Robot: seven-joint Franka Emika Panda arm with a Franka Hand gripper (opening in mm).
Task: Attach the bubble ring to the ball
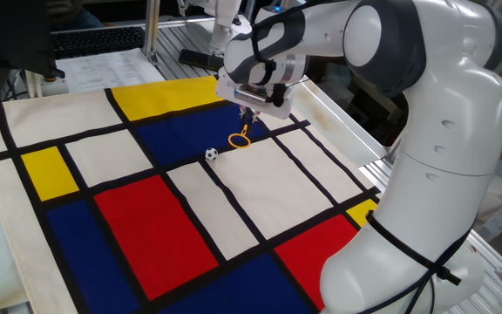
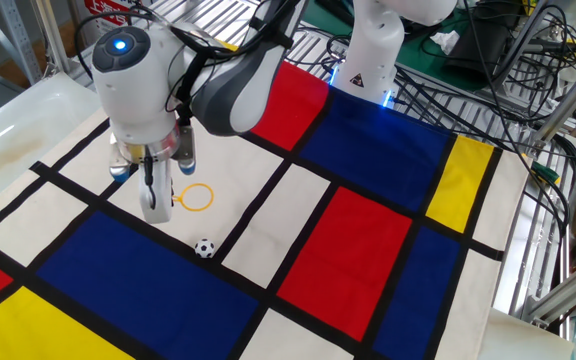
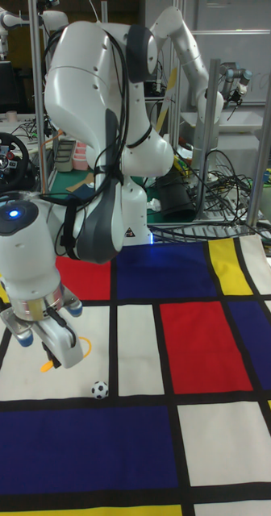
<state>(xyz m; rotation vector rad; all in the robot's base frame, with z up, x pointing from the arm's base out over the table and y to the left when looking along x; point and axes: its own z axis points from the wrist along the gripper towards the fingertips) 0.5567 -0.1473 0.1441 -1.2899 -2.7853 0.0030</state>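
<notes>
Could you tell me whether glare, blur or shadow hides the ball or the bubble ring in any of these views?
In both fixed views the ball and bubble ring look sharp, evenly lit, with only faint shadows; in the tall fixed view the picture is softer, and the tool covers part of the ring.
</notes>
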